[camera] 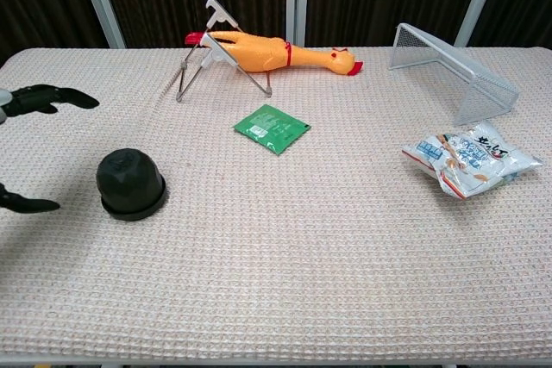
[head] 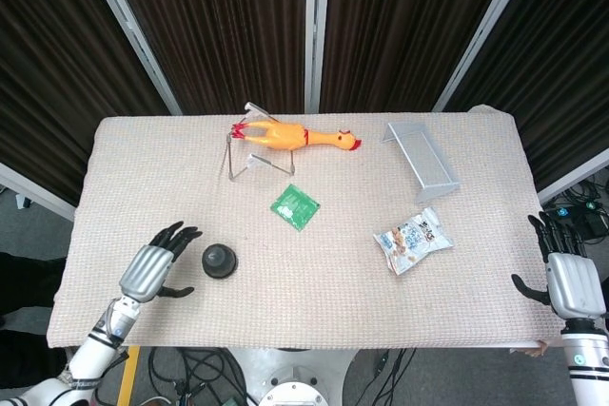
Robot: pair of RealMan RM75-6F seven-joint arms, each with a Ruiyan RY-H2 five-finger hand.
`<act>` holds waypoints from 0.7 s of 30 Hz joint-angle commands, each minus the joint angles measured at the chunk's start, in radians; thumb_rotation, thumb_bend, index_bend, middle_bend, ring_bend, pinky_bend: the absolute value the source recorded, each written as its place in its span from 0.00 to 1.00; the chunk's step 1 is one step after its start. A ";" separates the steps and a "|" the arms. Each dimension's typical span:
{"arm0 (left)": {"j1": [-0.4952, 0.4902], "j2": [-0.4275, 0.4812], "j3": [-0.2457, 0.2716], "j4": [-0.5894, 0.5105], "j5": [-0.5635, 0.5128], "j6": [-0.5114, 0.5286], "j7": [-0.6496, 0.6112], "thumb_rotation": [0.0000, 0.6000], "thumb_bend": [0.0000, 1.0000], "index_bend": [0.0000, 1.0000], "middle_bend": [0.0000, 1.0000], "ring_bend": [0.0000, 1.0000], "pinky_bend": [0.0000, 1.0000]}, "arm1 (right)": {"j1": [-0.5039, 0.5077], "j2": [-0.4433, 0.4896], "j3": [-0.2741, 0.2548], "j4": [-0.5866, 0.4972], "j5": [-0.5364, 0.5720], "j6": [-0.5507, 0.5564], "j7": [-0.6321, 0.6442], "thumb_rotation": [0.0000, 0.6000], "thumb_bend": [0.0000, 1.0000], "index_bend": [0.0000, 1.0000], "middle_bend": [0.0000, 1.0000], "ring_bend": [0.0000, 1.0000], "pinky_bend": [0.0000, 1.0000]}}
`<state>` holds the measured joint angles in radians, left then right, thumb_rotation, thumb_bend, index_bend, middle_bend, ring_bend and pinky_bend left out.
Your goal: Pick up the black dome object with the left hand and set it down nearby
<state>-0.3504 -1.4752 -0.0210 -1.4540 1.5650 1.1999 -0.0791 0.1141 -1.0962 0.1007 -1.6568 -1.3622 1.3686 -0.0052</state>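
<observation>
The black dome object [head: 218, 261] [camera: 129, 182] sits on the woven table mat at the front left. My left hand [head: 154, 266] hovers just left of it with fingers spread and thumb apart, holding nothing; in the chest view only its fingertips [camera: 52, 97] and thumb tip show at the left edge. A small gap separates the fingertips from the dome. My right hand [head: 567, 277] hangs open off the table's right front corner, holding nothing.
A yellow rubber chicken [head: 303, 138] lies on a wire stand [head: 245, 153] at the back. A green packet [head: 295, 206] lies in the middle, a snack bag [head: 412, 241] to the right, a wire mesh tray [head: 422, 158] at the back right.
</observation>
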 commanded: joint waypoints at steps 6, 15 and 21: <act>-0.054 -0.069 -0.016 0.069 -0.040 -0.076 -0.031 1.00 0.04 0.12 0.12 0.03 0.14 | 0.004 0.003 0.002 -0.001 0.004 -0.008 0.008 1.00 0.12 0.00 0.00 0.00 0.00; -0.088 -0.140 -0.009 0.172 -0.044 -0.111 -0.097 1.00 0.04 0.12 0.15 0.05 0.16 | 0.001 0.006 0.003 0.005 0.014 -0.009 0.020 1.00 0.12 0.00 0.00 0.00 0.00; -0.104 -0.176 0.002 0.225 -0.033 -0.118 -0.133 1.00 0.04 0.12 0.15 0.05 0.16 | 0.003 0.005 0.003 0.005 0.016 -0.012 0.016 1.00 0.13 0.00 0.00 0.00 0.00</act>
<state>-0.4505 -1.6450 -0.0228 -1.2358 1.5292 1.0841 -0.2061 0.1167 -1.0913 0.1043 -1.6516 -1.3462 1.3570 0.0104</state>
